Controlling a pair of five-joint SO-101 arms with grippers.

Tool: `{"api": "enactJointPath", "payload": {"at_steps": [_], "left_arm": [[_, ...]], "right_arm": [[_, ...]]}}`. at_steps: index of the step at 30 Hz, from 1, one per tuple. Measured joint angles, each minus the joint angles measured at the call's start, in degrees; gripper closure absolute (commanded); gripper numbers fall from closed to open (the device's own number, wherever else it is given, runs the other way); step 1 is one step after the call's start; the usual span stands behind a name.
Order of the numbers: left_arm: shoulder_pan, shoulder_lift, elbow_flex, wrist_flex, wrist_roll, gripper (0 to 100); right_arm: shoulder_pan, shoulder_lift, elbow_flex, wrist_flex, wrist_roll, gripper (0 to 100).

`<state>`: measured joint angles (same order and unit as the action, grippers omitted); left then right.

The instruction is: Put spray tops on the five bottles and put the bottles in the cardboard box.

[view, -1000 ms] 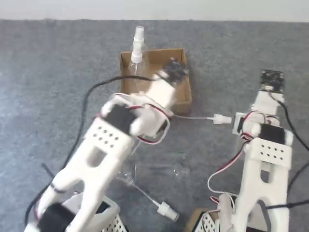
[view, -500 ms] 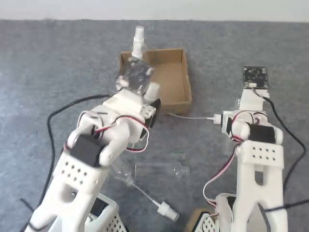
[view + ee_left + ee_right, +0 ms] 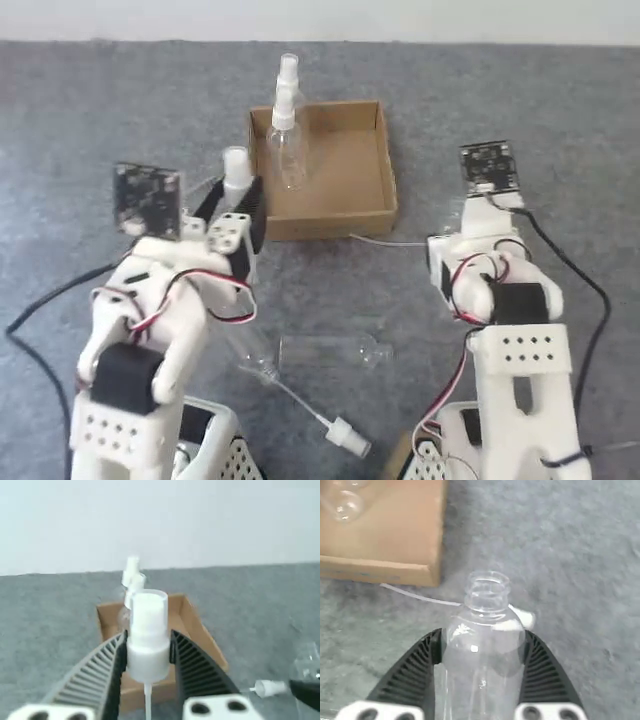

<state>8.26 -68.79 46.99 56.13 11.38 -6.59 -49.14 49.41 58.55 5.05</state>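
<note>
My left gripper [image 3: 147, 640] is shut on a white spray top [image 3: 146, 630], held upright with its tube hanging down; from above this spray top [image 3: 237, 168] is just left of the cardboard box [image 3: 345, 165]. My right gripper [image 3: 482, 640] is shut on a clear bottle [image 3: 484, 650] with an open neck, near the box's front right corner. A capped bottle [image 3: 287, 135] stands in the box, and a second spray head [image 3: 288, 68] shows at its far edge. A bare bottle [image 3: 335, 352] lies on the carpet between the arms.
A loose spray top [image 3: 345, 435] with its tube lies near the front. Another spray top [image 3: 524, 616] lies behind the held bottle, its tube [image 3: 385, 240] running along the box front. White baskets [image 3: 215, 450] stand at the arm bases.
The left arm has swung from over the box to its left side, carrying the spray top. The right arm has shifted left, covering the loose spray top by the box.
</note>
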Motion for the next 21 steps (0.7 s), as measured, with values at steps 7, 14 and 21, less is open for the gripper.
{"api": "enactJointPath", "payload": {"at_steps": [7, 14, 21], "left_arm": [[-5.1, -4.57, 0.18, 0.0, 3.6, 98], [-10.11, -5.01, 3.08, -4.22, 7.91, 98], [-11.25, -5.01, 3.52, -5.36, 10.02, 98]], "right_arm": [[-7.03, -0.09, -0.53, -4.31, 0.26, 96.8], [-16.26, -0.18, -0.62, -11.87, 0.26, 96.9], [-20.4, -9.23, -0.62, -12.4, 0.26, 96.8]]}}
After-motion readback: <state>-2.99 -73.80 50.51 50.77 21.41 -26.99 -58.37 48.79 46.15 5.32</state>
